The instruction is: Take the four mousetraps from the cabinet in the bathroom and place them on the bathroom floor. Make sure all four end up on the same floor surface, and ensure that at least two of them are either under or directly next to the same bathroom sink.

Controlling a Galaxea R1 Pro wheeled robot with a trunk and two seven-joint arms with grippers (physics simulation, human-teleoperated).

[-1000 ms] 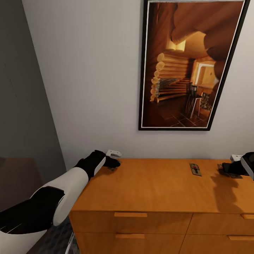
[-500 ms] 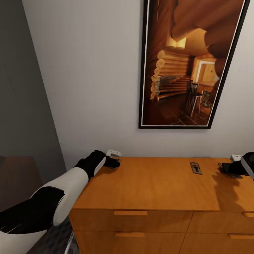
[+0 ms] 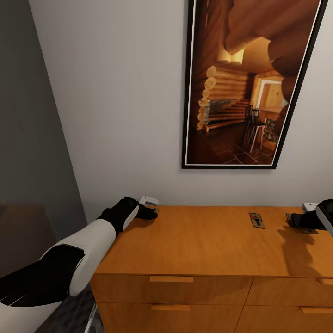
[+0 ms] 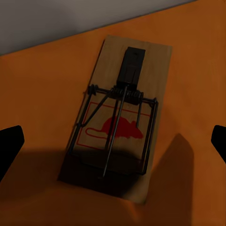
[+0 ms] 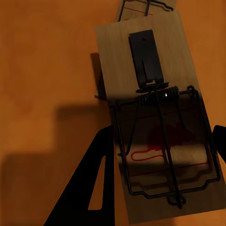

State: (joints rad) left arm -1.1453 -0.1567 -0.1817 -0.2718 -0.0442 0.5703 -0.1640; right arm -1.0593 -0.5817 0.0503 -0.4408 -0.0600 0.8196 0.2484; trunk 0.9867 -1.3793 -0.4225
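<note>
On the cabinet (image 3: 194,240) top, each open end effector, left (image 3: 150,213) and right (image 3: 296,221), straddles a mousetrap (image 4: 117,117), with a third trap (image 3: 256,220) lying between them; these light, stiff wooden slabs are likely best pinched across their long bare edges, clear of the spring wire.

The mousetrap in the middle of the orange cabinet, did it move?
No. The mousetrap lies at the same spot on the cabinet top, below the picture frame's right corner, as before.

smooth matt orange wood cabinet (image 3: 194,245); pale wooden mousetrap (image 4: 120,117) with dark metal wire.
</note>
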